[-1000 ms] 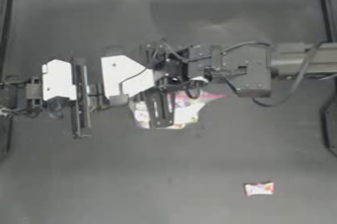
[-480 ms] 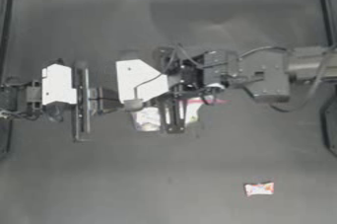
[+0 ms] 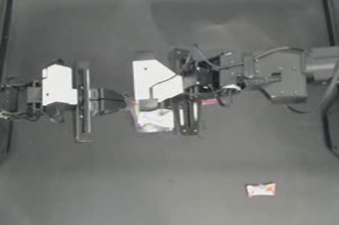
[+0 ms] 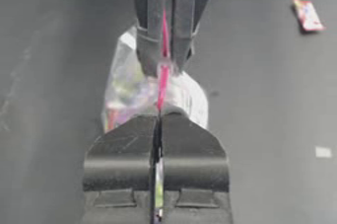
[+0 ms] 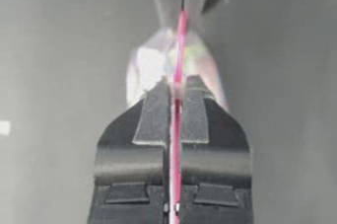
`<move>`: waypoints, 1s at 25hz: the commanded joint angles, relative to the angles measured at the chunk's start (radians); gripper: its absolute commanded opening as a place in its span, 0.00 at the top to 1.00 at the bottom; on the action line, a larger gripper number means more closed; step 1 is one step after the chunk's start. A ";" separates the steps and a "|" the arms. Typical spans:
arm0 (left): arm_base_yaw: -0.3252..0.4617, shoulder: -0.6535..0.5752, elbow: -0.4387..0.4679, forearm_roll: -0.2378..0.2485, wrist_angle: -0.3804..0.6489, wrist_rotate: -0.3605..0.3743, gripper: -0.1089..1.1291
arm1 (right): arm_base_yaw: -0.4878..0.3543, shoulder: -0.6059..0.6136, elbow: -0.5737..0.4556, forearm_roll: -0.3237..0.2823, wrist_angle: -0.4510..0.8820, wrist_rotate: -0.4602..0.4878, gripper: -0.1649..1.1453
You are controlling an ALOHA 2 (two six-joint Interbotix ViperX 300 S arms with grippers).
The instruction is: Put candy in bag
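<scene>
Top view hides most of the bag (image 3: 155, 119) under the arms. Left pincer (image 4: 158, 114) and right pincer (image 5: 176, 87) both clamp its pink seal strip (image 4: 162, 77) (jaws closed tight). The candy (image 3: 260, 189) lies well apart on the bench (image 3: 99, 179).

no text, label, brand, number or sign can be read in any view. orange-red and greenish marks are seen on the candy (image 3: 260, 189) wrapper, but no letters can be made out. the contents of the bag (image 4: 131, 90) are shown only as blurred colours.
</scene>
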 commanded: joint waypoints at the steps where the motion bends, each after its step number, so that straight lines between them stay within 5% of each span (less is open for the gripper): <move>1: 0.005 -0.038 -0.002 -0.003 0.000 0.000 0.89 | -0.011 -0.049 0.032 0.000 0.011 0.012 0.83; 25: 0.003 -0.037 0.005 -0.003 0.000 -0.002 0.88 | -0.057 -0.215 0.276 -0.052 -0.015 0.130 0.83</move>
